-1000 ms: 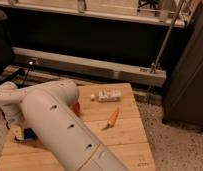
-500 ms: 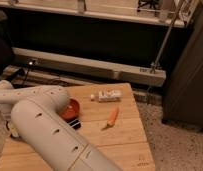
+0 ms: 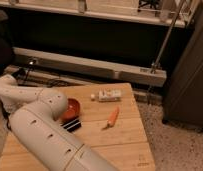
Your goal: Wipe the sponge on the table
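Dark and ribbed, a block touching the red bowl may be the sponge; I cannot tell. The gripper is hidden behind the white arm, bent low over the left of the wooden table, likely to reach the surface. What it holds I cannot tell. To its right lie a carrot and a bottle; the bowl looks empty.

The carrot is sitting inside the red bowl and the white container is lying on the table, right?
Not quite. The carrot is not in the red bowl; it lies on the wooden table, right of the bowl and apart from it, as the camera view shows. The white container does lie on the table. The gripper is out of sight, behind the robot's arm.
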{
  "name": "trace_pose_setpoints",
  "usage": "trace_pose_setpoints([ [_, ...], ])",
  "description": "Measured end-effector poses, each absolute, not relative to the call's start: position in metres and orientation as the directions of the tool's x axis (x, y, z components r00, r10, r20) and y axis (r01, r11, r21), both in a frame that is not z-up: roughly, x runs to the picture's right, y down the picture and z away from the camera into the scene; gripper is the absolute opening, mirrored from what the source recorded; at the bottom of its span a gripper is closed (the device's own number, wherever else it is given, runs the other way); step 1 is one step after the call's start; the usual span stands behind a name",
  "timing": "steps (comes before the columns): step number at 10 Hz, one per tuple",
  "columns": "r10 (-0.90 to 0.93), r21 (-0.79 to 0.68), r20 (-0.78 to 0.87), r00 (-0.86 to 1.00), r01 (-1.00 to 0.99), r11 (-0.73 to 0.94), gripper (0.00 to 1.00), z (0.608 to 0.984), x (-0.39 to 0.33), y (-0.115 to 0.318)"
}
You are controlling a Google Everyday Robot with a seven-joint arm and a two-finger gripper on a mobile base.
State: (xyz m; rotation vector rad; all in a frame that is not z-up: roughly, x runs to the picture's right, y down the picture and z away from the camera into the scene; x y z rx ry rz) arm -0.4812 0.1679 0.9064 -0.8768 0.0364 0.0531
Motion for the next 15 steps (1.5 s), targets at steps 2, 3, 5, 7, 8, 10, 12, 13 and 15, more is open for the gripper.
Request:
trace_pose_setpoints([
  [2, 0.082, -0.751, -0.096, 0.992, -0.127, 0.648, 0.28, 0.925, -0.466, 0.150],
  [3, 0.111, -0.737, -0.122, 0.986, -0.165, 0.655, 0.28, 0.936, -0.455, 0.139],
  [5, 0.141, -0.704, -0.153, 0.978, -0.208, 0.679, 0.28, 0.948, -0.438, 0.120],
  [7, 0.141, -0.671, -0.175, 0.974, -0.223, 0.707, 0.28, 0.953, -0.423, 0.107],
  [8, 0.137, -0.660, -0.186, 0.973, -0.227, 0.717, 0.28, 0.953, -0.417, 0.104],
  [10, 0.117, -0.636, -0.227, 0.967, -0.238, 0.734, 0.28, 0.949, -0.393, 0.100],
  [12, 0.109, -0.630, -0.257, 0.960, -0.252, 0.734, 0.28, 0.942, -0.375, 0.104],
  [13, 0.104, -0.630, -0.275, 0.956, -0.260, 0.732, 0.28, 0.937, -0.363, 0.110],
  [15, 0.095, -0.637, -0.294, 0.951, -0.269, 0.723, 0.28, 0.924, -0.346, 0.121],
])
